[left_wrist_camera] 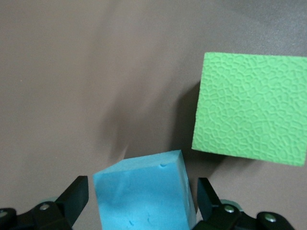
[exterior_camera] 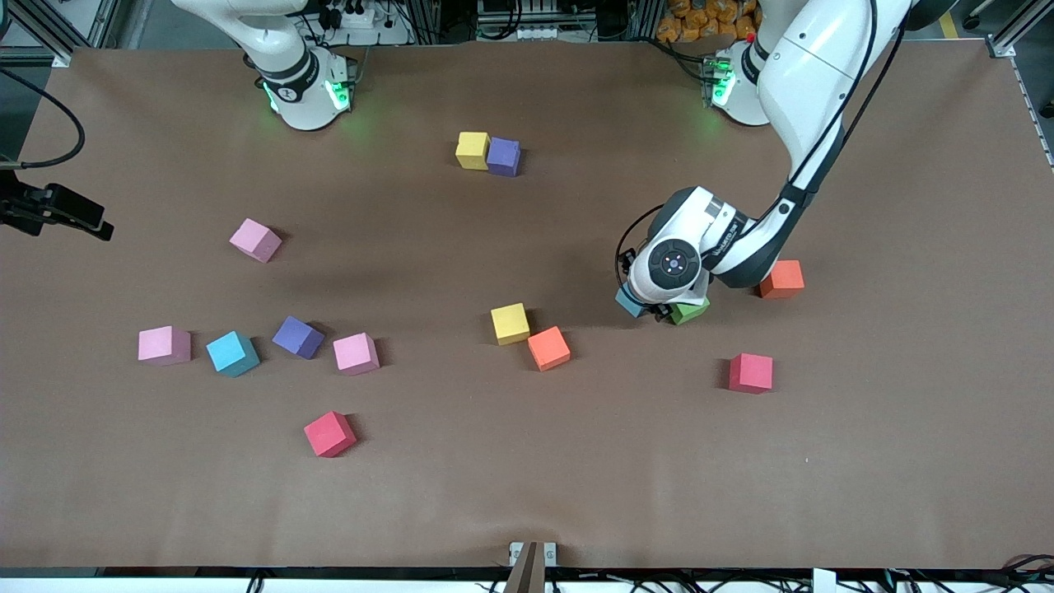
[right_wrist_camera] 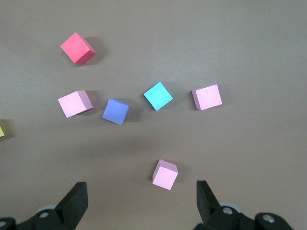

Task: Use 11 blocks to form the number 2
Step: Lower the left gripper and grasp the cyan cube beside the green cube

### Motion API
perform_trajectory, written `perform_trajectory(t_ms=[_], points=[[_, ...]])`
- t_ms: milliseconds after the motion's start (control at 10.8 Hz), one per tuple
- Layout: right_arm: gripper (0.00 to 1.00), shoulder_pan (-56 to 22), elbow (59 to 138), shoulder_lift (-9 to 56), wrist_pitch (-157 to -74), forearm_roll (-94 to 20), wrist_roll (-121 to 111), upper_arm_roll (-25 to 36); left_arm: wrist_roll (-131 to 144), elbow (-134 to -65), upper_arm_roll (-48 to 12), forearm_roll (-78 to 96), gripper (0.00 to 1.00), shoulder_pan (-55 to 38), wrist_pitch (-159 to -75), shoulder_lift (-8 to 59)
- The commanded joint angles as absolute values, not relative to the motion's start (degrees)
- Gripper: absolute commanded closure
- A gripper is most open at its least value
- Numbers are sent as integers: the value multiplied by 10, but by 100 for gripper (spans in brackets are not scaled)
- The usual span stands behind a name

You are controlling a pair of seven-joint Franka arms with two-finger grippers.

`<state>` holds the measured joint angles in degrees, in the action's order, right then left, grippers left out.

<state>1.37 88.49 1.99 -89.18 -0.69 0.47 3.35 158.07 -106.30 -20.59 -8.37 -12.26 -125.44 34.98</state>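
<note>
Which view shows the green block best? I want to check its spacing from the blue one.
The left wrist view: the green block fills much of it, clearly apart from the blue block between the left pincer's open fingers. The front view shows only a corner under the arm. The right wrist view misses it.

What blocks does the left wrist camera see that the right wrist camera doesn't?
Only the left wrist view shows a green foam cube off to the upper right, and a light blue foam cube sitting between the open left gripper's fingers. Only the right wrist view shows three pink cubes, a purple cube, a turquoise cube and a red cube, under the open right gripper. Both show the brown table.
</note>
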Motion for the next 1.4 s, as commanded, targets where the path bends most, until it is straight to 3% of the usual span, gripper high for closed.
perform_trajectory(t_ms=[0,558,744,837,1302], points=[[0,12,878,26,-891,-8,-1,30,1687,-1070,-210,-122,0,-122,-1260,345],[0,11,877,27,-897,-8,-1,30,1701,-1071,-210,-123,0,-131,-1259,346],[0,11,877,27,-897,-8,-1,30,1705,-1071,-210,-125,77,-130,-1258,346],[0,11,877,27,-897,-8,-2,30,1704,-1071,-210,-127,100,-131,-1258,346],[0,11,878,27,-896,-7,-2,30,1691,-1067,-226,-171,100,-135,-1260,335]])
